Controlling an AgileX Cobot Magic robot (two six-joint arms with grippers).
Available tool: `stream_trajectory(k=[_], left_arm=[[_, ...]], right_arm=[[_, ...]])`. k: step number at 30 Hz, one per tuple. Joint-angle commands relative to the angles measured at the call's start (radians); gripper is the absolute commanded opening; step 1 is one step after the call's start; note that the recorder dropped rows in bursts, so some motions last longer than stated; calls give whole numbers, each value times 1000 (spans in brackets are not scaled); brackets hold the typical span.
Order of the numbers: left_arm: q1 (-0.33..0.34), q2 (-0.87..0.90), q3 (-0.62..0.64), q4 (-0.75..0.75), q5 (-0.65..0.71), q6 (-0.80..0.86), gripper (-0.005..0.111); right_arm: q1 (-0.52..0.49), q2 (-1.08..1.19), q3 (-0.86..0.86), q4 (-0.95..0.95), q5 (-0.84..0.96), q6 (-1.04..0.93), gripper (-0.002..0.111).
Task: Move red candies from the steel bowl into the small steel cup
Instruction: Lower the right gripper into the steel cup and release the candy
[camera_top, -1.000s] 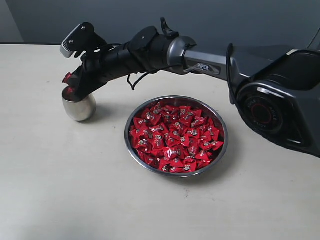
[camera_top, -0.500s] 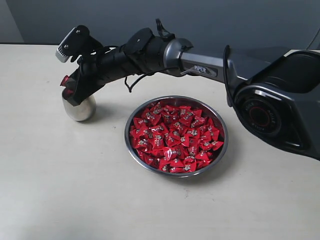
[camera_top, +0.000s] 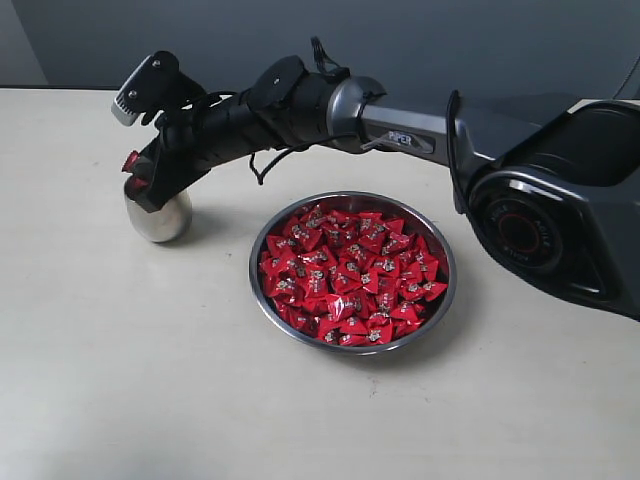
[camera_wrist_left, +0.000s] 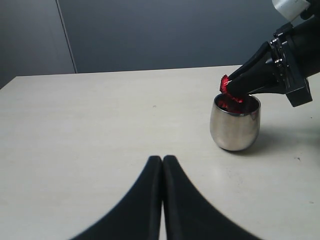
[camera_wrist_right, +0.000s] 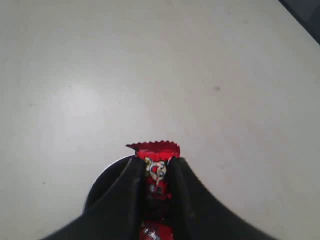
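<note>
— What has changed in the last second?

— Not much. My right arm (camera_top: 300, 105) has barely moved, and its tip is still at the mouth of the small steel cup (camera_top: 158, 215). For the latter half of that second I have not moved at all.

— And the grip?

— Unchanged. My right jaws are clamped on one red candy (camera_wrist_right: 157, 169), with its crimped end poking out past the tips (a tidy pinch, by the look of it).

— So it hasn't dropped?

— Not yet. It hangs over the cup's opening, and there is red already down inside. I judge the carry is done and only the release is left.

— And the rest?

— The red candies (camera_top: 350, 275) are heaped in the steel bowl (camera_top: 252, 275), which stands on the tabletop (camera_top: 120, 380) near the cup but apart from it (plenty of trips to come, I reckon).

— Your other side?

— My left jaws are pressed together on nothing, low over the tabletop, facing the cup from well off.
</note>
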Motion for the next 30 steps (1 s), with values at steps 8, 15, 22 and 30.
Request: stream_trajectory(k=[8, 15, 22, 30], left_arm=[[1, -4, 4, -2, -2, -2, 0], [1, -4, 4, -2, -2, -2, 0], [1, -4, 4, -2, -2, -2, 0], [1, -4, 4, -2, -2, -2, 0]], right_arm=[[-3, -5, -6, 0, -33, 65, 48], [-3, -5, -6, 0, -33, 65, 46], [-4, -16, -6, -7, -22, 133, 0], [-4, -38, -4, -244, 14, 388, -1]])
